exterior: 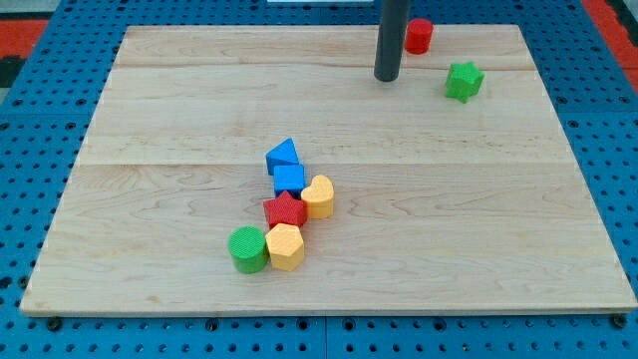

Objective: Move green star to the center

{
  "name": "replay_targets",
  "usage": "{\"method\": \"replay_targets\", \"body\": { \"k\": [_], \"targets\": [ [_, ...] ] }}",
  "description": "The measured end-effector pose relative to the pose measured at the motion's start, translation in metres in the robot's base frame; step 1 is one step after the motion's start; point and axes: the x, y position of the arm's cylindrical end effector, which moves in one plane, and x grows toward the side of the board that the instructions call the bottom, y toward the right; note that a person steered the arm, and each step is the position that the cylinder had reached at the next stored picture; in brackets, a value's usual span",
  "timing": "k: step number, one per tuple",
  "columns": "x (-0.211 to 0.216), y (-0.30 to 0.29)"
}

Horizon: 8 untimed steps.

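The green star [464,81] lies near the view's top right of the wooden board [150,130]. My tip [386,77] is down on the board to the star's left, a short gap apart from it. A red cylinder [419,36] stands just right of the rod, above and left of the star.
A cluster sits below the board's middle: blue triangle [283,154], blue cube [289,179], yellow heart [318,196], red star [285,210], yellow hexagon [286,246], green cylinder [248,249]. A blue pegboard [608,150] surrounds the board.
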Motion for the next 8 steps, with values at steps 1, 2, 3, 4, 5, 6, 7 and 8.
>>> {"method": "replay_targets", "body": {
  "k": [1, 2, 3, 4, 5, 6, 7, 8],
  "targets": [
    [-0.017, 0.105],
    [0.006, 0.160],
    [0.051, 0.113],
    [0.052, -0.004],
    [0.052, 0.073],
    [0.009, 0.081],
    [-0.007, -0.025],
    [0.052, -0.096]
  ]
}}
